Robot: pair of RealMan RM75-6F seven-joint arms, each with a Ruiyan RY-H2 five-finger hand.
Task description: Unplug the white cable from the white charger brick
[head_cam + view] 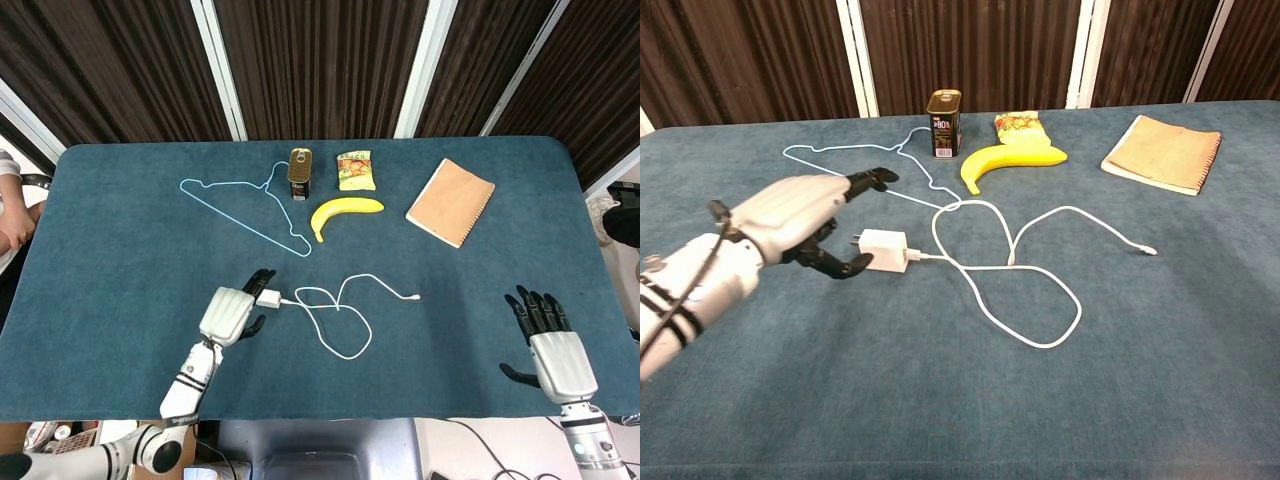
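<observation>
The white charger brick (267, 298) (885, 250) lies near the table's middle, prongs pointing left. The white cable (338, 308) (1012, 268) is plugged into its right side and loops across the cloth to a free end on the right. My left hand (228, 311) (805, 217) hovers just left of the brick, fingers spread around its left end, holding nothing. My right hand (553, 344) hovers at the table's front right edge, fingers spread, far from the cable; it is absent from the chest view.
At the back of the blue table (120, 250) lie a light-blue wire hanger (240, 210), a tin can (299, 172), a snack packet (355, 170), a banana (343, 211) and a brown notebook (451, 201).
</observation>
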